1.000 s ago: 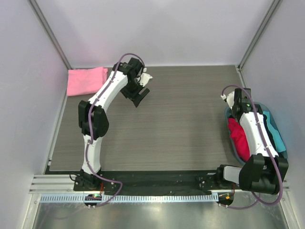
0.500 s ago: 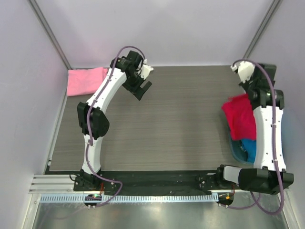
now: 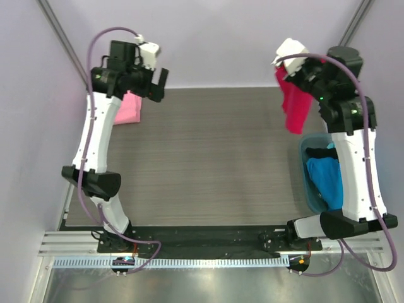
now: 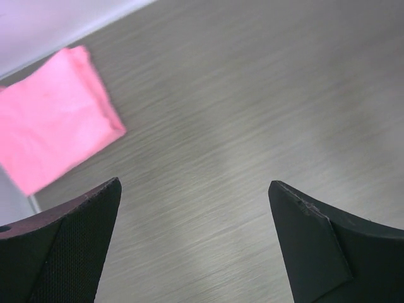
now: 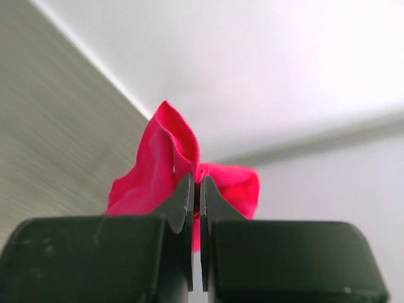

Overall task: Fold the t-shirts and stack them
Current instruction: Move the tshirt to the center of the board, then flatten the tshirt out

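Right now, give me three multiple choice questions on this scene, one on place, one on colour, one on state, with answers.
1. Where does the pink t-shirt lie? A) far left corner of the table B) in the bin C) table centre
2. What colour is the cloth in the right end effector? A) blue B) red C) white
3. The left end effector is: A) shut on cloth B) shut, empty C) open, empty
1 A: it lies folded there. 2 B: it is shut on the red t-shirt. 3 C: its jaws stand wide apart.
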